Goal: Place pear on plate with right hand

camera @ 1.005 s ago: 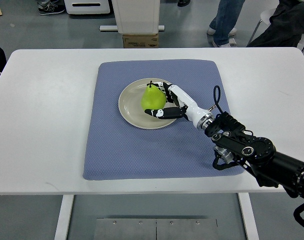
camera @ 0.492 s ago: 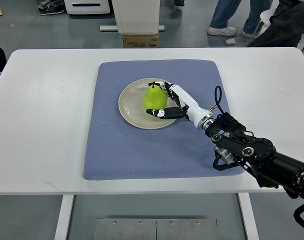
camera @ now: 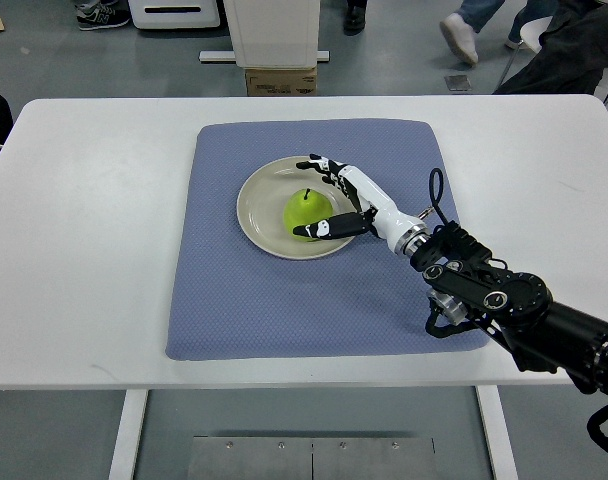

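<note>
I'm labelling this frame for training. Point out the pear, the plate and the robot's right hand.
pear [camera: 308, 209], top view, its green body.
plate [camera: 256, 205], top view, bare left part inside the rim.
right hand [camera: 324, 196], top view, midway across the spread fingers.

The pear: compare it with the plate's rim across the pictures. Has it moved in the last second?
Yes. The pear has dropped lower, toward the plate's middle, with the right hand opened around it.

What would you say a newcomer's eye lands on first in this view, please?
Most likely the bright green pear, sitting on the beige plate in the middle of the blue-grey mat. Next comes the white right hand, its fingers spread around the pear's right side, at the end of a black arm entering from the lower right. The white table around them is otherwise plain.
</note>
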Robot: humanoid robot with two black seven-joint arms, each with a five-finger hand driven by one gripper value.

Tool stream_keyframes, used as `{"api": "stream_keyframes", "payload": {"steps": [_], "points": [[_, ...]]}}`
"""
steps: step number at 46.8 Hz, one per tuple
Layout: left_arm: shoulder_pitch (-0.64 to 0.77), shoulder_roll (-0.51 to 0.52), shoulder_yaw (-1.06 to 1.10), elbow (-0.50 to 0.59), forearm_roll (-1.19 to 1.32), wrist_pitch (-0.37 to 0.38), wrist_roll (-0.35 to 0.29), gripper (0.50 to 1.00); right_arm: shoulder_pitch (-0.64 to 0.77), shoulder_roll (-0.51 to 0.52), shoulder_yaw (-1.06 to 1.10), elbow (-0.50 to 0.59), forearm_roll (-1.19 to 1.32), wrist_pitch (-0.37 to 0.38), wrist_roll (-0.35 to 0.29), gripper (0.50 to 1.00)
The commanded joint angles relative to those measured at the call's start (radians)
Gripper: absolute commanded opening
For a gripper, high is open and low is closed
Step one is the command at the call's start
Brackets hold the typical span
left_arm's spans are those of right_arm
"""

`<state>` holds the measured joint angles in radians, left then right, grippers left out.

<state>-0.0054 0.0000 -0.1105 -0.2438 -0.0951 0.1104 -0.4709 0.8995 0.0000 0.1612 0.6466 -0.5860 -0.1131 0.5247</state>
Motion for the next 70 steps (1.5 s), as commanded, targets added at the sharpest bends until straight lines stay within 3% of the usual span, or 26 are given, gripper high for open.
{"api": "stream_keyframes", "payload": {"steps": [1,27,51,70], "points": [[0.001,0.000,0.000,0.000,0.000,0.000,0.000,1.000,0.004,0.000,0.008,0.001,0.000,0.003,0.000,1.000],[0.001,0.000,0.000,0.000,0.000,0.000,0.000,1.000,0.021,-0.002,0.029,0.004,0.003,0.072,0.005,1.000],[0.001,0.000,0.000,0.000,0.000,0.000,0.000,1.000,0.019,-0.135,0.109,0.004,0.003,0.141,0.006,1.000],[0.001,0.000,0.000,0.000,0.000,0.000,-0.002,1.000,0.002,-0.195,0.221,-0.005,0.103,0.133,-0.017,1.000]]}}
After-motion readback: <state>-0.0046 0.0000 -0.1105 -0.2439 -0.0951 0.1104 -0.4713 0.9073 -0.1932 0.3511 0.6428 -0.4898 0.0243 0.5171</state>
